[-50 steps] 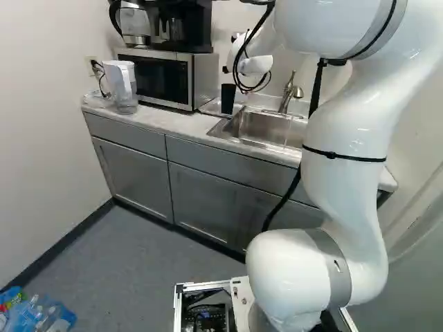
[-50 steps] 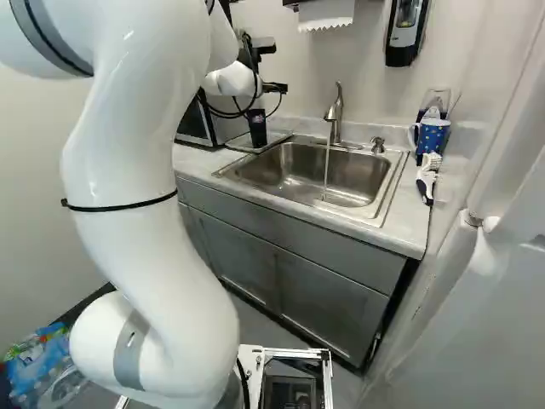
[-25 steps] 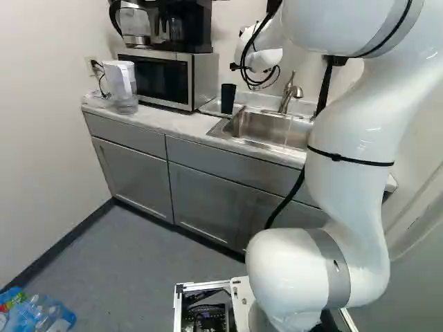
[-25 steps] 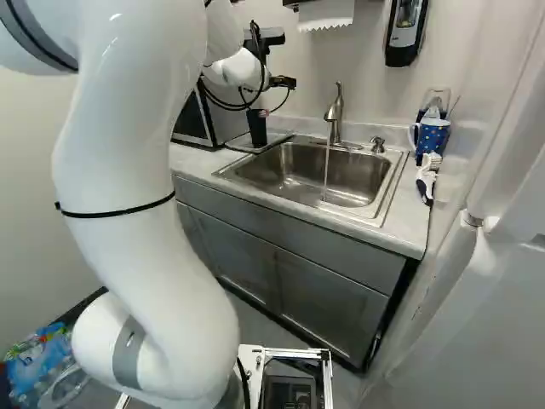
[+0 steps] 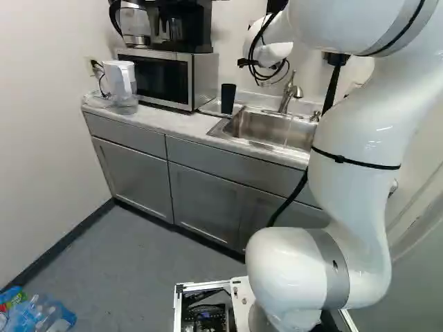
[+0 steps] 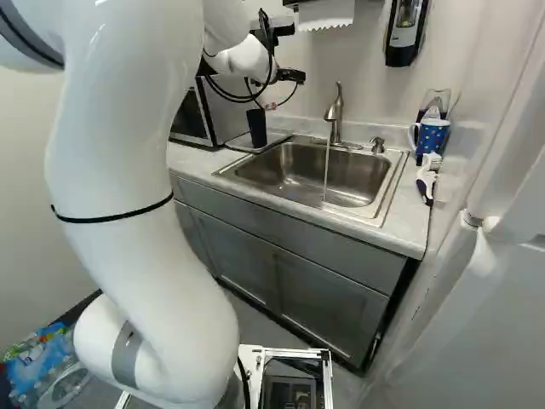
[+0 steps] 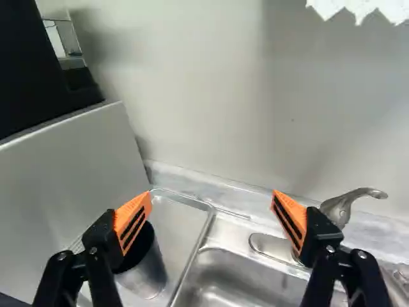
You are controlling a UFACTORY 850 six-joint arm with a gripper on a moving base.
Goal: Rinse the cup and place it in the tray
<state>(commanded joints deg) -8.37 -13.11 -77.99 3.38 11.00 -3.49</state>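
Stainless steel lines the sink [image 6: 311,189], set into a pale counter [image 6: 189,160]. In the right base view the gripper [image 6: 271,106] hangs above and near the cup [image 6: 257,128], which stands upright in the tray [image 6: 241,144]. Water runs from the faucet [image 6: 335,115], well apart from the fingers.

Left base view: the microwave [image 5: 206,76] bounds the tray on the side away from the sink.

Wrist view: the fingers stand wide apart, with open air between. One hides part of the cup; the tray's edge runs below the gap. Past the other is the faucet; ahead, the wall [image 7: 211,77].
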